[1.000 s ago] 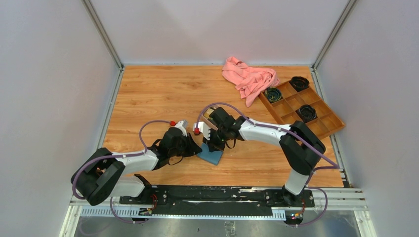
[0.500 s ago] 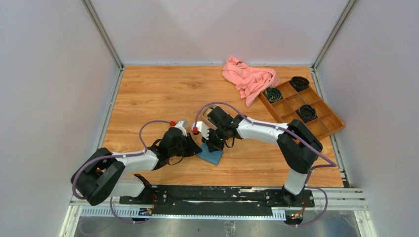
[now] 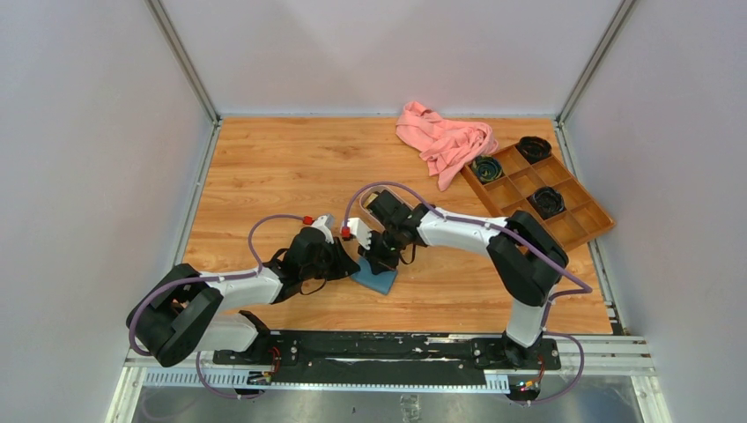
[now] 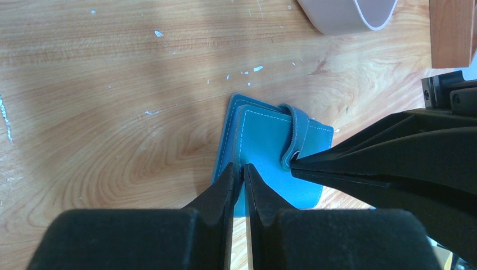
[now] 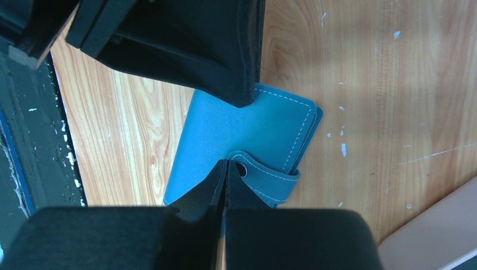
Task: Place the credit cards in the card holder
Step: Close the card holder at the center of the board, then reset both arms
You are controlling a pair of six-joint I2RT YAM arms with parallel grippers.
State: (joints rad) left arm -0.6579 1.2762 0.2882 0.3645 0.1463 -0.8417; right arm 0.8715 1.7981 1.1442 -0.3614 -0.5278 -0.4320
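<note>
Counter (image 3: 282, 167): a wood-grain surface enclosed by pale walls, with both arm bases at its near edge.
Card holder (image 3: 380, 281): a teal-blue wallet, folded shut, lying flat on the near middle of the counter between the two pincers.
Strap (image 4: 297, 132): wraps over one edge of the card holder, its end lying on the top cover.
Left arm (image 3: 247, 286): lies low, reaching from its base at the near left toward the centre, with its wrist level with the card holder.
Left pincer (image 4: 237, 169): the jaws are narrowed to a thin slit and grasp the stitched edge of the card holder's top cover.
Right arm (image 3: 467, 231): rises from its base at the near right and folds at the elbow. The forearm runs leftward and the wrist tips down onto the card holder.
Right pincer (image 5: 225, 164): clenched, the fingers pressed together. The tips touch the strap's end just beside the snap button (image 5: 242, 167), and nothing shows between them.
Obstruction: the two pincers meet almost tip to tip over the card holder, so each hides part of it from the other's wrist view.
Pink cloth (image 3: 445, 141): crumpled at the far right, well apart from the card holder.
Wooden box (image 3: 577, 211): compartmented, touching the cloth's right side. Three of its cells hold dark round objects (image 3: 547, 201).
</note>
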